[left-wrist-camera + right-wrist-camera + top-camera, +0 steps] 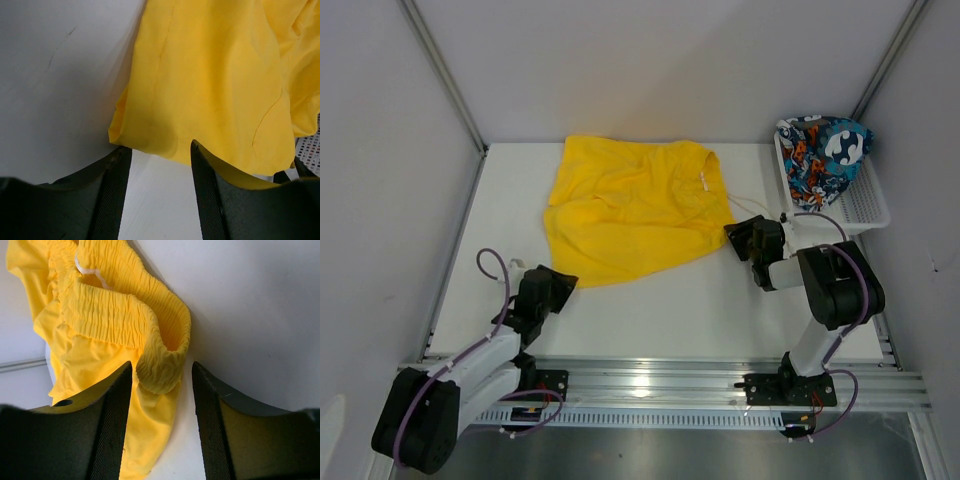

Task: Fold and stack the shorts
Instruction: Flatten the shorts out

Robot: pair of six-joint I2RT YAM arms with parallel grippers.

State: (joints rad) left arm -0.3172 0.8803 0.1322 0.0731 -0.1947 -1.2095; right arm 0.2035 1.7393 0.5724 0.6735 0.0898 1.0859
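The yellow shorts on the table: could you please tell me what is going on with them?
Both arms are at the yellow shorts, which lie spread and unfolded on the table. The left gripper is open at a leg hem. The right gripper is open around the bunched waistband. Neither clamps the cloth yet. The printed shorts sit in the white basket.

Shorts (635, 205) spread on table (670, 310) centre; second pair (825, 150) in basket (868, 207), right rear.

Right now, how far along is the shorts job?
Done: nothing folded. In hand: the bright yellow cloth shorts lie rumpled; open left claw at a hem corner, open right claw at the elastic waistband. Left: fold them, plus the teal-orange printed shorts in the white mesh basket.
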